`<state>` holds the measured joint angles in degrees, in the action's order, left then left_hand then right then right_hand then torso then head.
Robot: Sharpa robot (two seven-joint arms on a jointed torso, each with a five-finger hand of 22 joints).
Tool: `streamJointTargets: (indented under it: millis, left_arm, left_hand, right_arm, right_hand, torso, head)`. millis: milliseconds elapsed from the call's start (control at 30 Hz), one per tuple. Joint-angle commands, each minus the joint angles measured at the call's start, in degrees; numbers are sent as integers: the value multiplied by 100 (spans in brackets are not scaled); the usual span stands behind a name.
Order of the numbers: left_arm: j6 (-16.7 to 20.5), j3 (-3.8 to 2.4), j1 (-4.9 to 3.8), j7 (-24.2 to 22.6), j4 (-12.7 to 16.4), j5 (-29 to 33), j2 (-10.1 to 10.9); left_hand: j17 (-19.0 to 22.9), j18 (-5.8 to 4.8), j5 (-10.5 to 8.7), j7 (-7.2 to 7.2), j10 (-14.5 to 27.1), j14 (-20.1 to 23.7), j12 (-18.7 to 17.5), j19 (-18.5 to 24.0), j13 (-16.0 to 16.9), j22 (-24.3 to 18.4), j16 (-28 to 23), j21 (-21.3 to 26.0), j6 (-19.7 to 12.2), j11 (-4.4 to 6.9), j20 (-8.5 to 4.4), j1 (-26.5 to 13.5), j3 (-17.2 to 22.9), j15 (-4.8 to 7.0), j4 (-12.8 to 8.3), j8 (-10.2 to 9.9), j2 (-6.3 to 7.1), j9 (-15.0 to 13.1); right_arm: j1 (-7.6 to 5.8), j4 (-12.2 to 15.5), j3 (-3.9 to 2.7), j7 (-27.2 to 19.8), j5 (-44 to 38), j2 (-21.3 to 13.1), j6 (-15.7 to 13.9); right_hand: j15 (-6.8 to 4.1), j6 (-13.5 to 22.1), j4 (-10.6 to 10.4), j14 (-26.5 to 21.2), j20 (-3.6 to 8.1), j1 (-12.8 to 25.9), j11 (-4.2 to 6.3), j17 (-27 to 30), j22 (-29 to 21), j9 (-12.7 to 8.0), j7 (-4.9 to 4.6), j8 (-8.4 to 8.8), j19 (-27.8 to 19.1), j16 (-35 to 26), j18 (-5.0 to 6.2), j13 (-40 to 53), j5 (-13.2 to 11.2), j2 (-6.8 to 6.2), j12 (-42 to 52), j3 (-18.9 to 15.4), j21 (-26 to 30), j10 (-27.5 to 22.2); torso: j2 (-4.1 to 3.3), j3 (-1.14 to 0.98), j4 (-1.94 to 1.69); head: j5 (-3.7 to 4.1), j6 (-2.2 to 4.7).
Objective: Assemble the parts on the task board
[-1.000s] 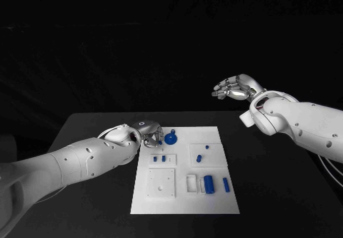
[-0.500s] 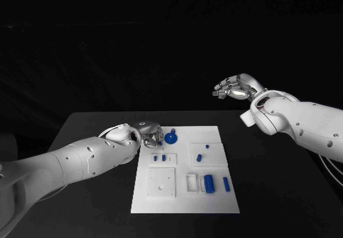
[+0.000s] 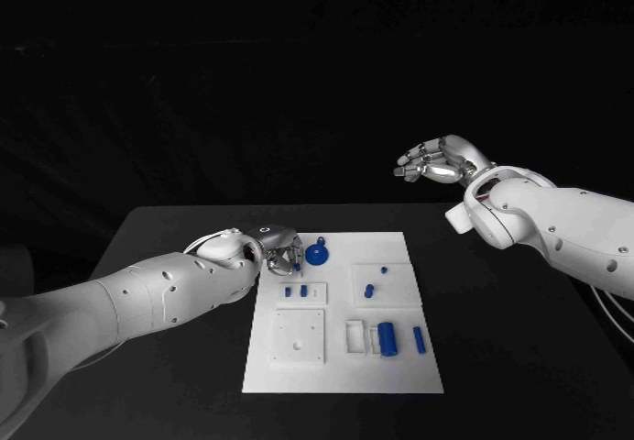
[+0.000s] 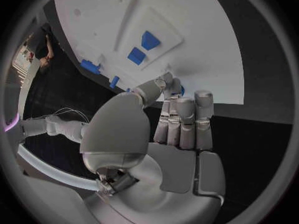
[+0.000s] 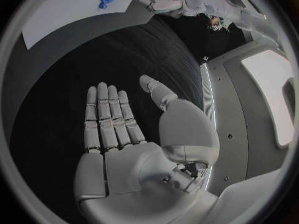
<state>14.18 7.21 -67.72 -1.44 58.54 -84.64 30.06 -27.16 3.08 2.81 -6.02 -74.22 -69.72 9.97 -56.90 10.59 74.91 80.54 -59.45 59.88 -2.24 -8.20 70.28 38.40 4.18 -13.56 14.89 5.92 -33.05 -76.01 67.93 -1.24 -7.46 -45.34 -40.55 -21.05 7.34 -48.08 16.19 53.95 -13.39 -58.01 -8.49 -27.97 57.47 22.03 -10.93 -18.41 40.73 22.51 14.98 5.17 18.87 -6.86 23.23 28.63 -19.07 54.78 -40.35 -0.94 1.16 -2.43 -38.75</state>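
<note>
We take the task board (image 3: pixel 341 312) as landmark: white plate lying flat mid surface (image 3: pixel 172 275). Our left hand (image 3: pixel 272 249) sits at the board's far left corner, fingers curled in beside the round blue part (image 3: pixel 316 254), which has a small knob on top. From the left wrist view the fingertips (image 4: pixel 176 87) are at the board edge with a bit of blue between thumb and finger; we cannot tell if that is a real pinch or just contact.

Our right hand (image 3: pixel 433 161) is raised well beyond the board's far right corner, clear of the surface. The right wrist view shows its fingers straight and side by side, holding nothing.

Other parts on the board:
- two small blue blocks (image 3: pixel 296 291) in the left recess
- a short peg (image 3: pixel 368 292) in the right raised plate
- a thick blue cylinder (image 3: pixel 386 338) near the front edge
- a thin pin (image 3: pixel 419 339) just beside that cylinder

Handling judgement: parts look like small rigid plastic, light, probably smooth and a bit slippery. They should not deform, but could pop out of a shallow pinch. For the round part we'd take it across the rim or by the knob with fingertips. The cylinder is best pinched across its middle. The board seems light and may slide if pushed sideways.
</note>
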Motion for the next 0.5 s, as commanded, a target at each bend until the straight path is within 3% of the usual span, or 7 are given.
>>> streamJointTargets:
  millis: [33, 500]
  left_arm:
    - [-121, 2, -1, 11, 42, 23, -3]
    - [-221, 34, 4, 83, 21, -43, -40]
  left_hand:
    - [6, 476, 9, 11, -25, -31, 3, 3, 6, 59, 30, -27, 36, 4, -94, -20, 32, 7, -13, 34, -23, -3]
    - [6, 474, 9, 14, -34, -38, 3, 0, 11, 60, 34, -30, 45, 7, -99, -20, 32, 10, -26, 37, -24, 1]
  right_arm:
    - [1, 4, -2, -65, -33, 0, 70]
    - [1, 2, -2, -66, -33, 9, 72]
  right_hand:
    - [5, -36, 4, 21, -7, -55, -10, 5, 9, -8, 19, -33, -18, -35, 2, -7, 16, 21, -37, -10, 24, 50]
    - [6, -37, 3, 21, -7, -56, -10, 5, 10, -9, 19, -33, -18, -37, 2, -11, 15, 21, -38, -11, 24, 51]
  torso:
    - [-1, 2, -1]
    - [0, 1, 4]
  head:
    - [0, -9]
    - [-10, -32]
